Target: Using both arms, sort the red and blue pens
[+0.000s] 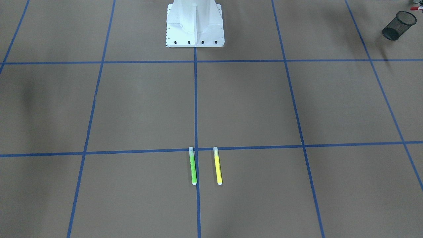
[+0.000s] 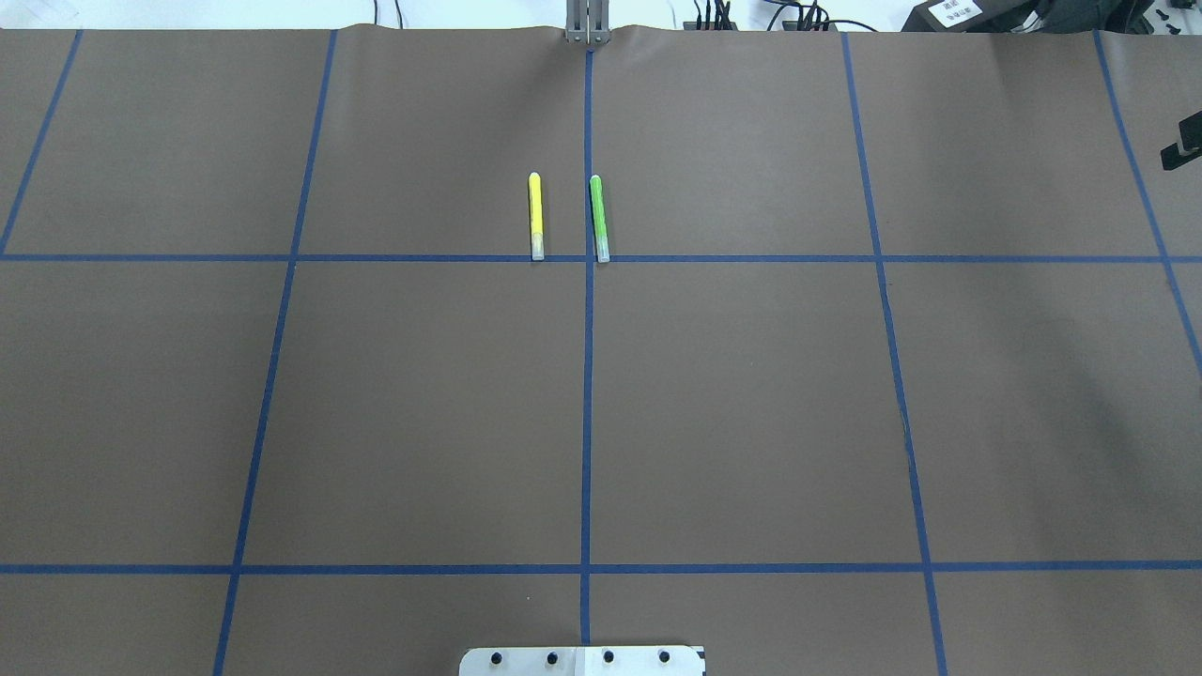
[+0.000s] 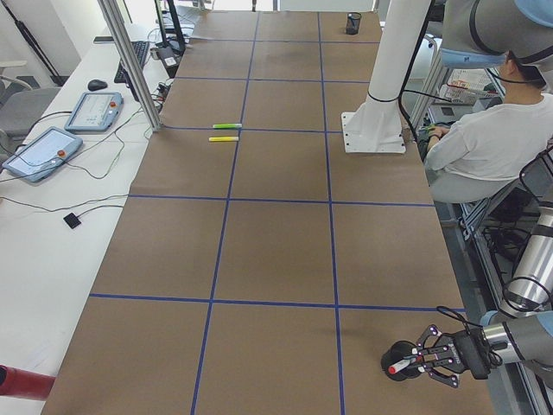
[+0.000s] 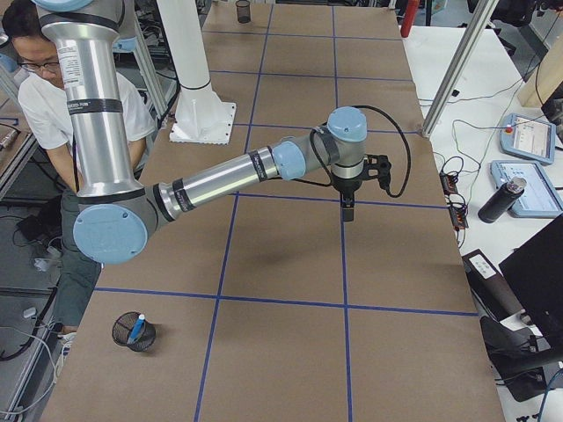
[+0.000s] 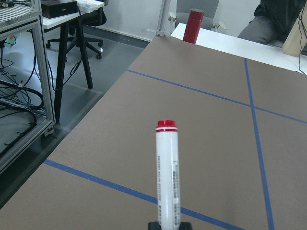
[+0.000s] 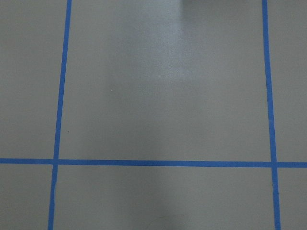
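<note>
The red pen (image 5: 167, 177), a white printed barrel with a red cap, juts forward from the bottom of the left wrist view. My left gripper (image 3: 439, 357) is shut on it and holds it beside a black mesh cup (image 3: 398, 354) at the table's near left end; its red end (image 1: 414, 8) shows at the front view's top right. The blue pen (image 4: 136, 329) stands in a second black mesh cup (image 4: 133, 332). My right gripper (image 4: 347, 209) hangs pointing down over bare table, and it is open.
A green pen (image 2: 598, 218) and a yellow pen (image 2: 535, 216) lie side by side at the far middle of the table. The white pedestal base (image 1: 195, 24) stands at the robot's side. A seated person (image 3: 484, 138) is beside the table.
</note>
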Controlling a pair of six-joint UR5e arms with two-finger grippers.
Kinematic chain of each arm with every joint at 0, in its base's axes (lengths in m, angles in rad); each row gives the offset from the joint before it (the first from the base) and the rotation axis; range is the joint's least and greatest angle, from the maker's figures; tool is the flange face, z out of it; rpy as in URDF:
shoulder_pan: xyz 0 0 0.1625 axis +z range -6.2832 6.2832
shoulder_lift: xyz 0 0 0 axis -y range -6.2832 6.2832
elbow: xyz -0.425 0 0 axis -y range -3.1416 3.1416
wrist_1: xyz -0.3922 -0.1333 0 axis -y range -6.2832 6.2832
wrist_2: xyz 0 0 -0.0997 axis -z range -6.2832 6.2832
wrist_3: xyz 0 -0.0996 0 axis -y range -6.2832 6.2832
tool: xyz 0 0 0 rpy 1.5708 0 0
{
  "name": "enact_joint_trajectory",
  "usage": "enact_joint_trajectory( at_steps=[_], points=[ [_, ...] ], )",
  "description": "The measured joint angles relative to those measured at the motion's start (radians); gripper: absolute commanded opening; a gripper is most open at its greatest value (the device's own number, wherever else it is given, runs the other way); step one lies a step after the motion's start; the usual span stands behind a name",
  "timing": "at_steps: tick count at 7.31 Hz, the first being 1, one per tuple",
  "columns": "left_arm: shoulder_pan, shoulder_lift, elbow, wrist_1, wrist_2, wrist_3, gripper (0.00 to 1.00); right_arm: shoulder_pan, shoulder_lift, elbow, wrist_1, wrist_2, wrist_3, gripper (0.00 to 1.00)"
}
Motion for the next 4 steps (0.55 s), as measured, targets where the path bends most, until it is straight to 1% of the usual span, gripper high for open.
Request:
enact_joint_trajectory(
  at_steps=[3,4],
  points=[
    [0.0,-0.004,0.001,0.012,-0.037,-0.008,0.0,0.001,-0.003,0.003,0.0,0.001,0.0,1.0],
    [0.0,-0.006,0.001,0.016,-0.04,-0.007,0.09,0.001,-0.005,0.003,-0.001,0.001,0.0,1.0]
  ],
)
